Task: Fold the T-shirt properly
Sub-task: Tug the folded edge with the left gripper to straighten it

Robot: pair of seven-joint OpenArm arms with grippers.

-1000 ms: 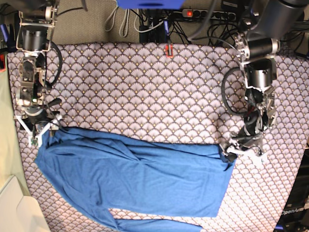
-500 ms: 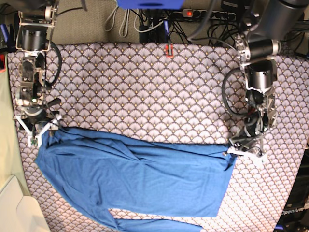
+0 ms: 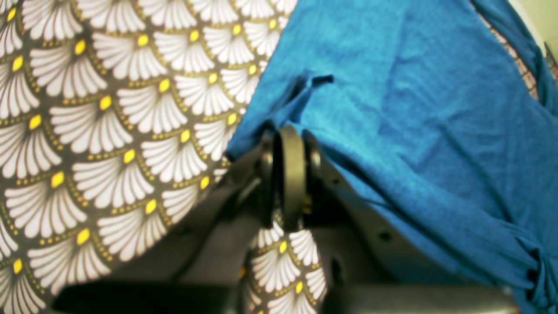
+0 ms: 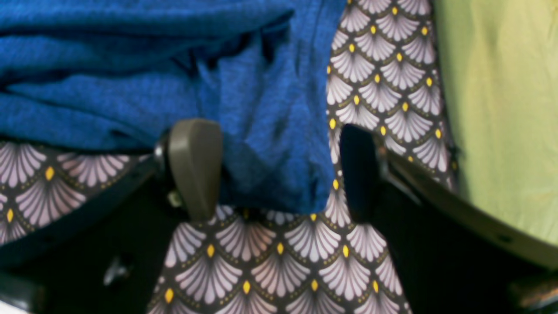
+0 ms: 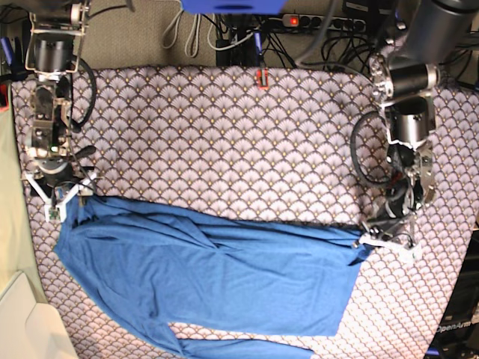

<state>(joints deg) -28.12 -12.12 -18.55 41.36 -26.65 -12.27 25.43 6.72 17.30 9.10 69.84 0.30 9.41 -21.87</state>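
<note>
Fan-patterned cloth point(image 5: 224, 142), soft blue T-shirt point(image 5: 217, 277)

The only lettering I can read sits at the bottom right corner of the base view: part of a word, "OpenArm", in pale letters on a dark panel point(image 5: 454, 327) at the frame's edge, its end cut off. From my wrist cameras I find no text, label, brand or number on anything.
</note>
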